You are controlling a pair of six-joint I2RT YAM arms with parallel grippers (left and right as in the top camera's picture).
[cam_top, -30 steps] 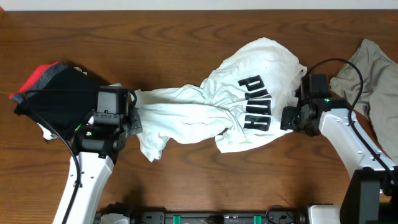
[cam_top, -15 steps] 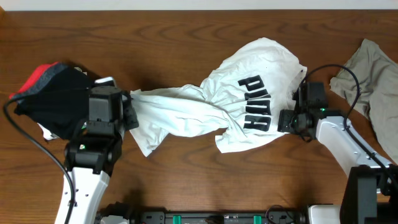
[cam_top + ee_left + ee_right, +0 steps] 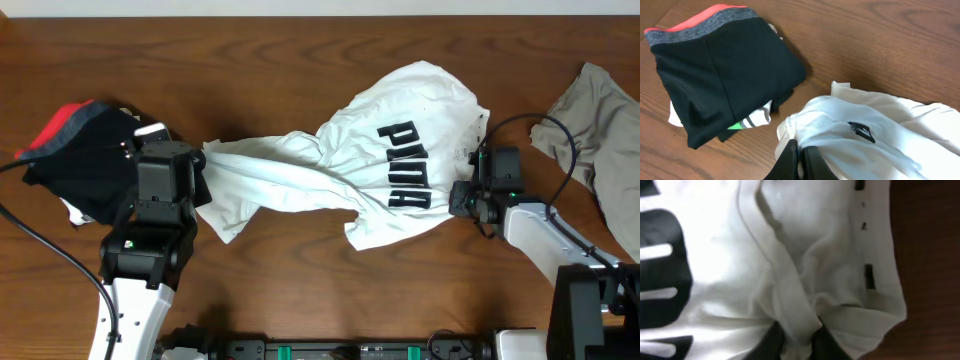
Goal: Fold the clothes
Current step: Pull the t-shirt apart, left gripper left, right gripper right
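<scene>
The white T-shirt [image 3: 400,120] with black PUMA lettering [image 3: 405,165] lies crumpled across the middle of the table, pulled into a twisted band toward the left. My left gripper [image 3: 203,165] is shut on the shirt's left end; in the left wrist view its gripper [image 3: 801,159] pinches a bunched white fold [image 3: 840,125]. At the shirt's right edge my right gripper [image 3: 462,195] is low on the cloth. In the right wrist view its gripper [image 3: 799,341] is closed on a ridge of white fabric [image 3: 790,300].
A stack of black and red clothes [image 3: 85,160] lies at the far left, just beside my left arm, and shows in the left wrist view [image 3: 715,70]. A khaki-grey garment [image 3: 600,120] lies at the far right edge. Bare wood table [image 3: 300,60] runs along the back.
My right gripper has closed on the shirt's right edge. The left arm has drawn the shirt's left end a little farther back and left, and the band of cloth has shifted with it.
</scene>
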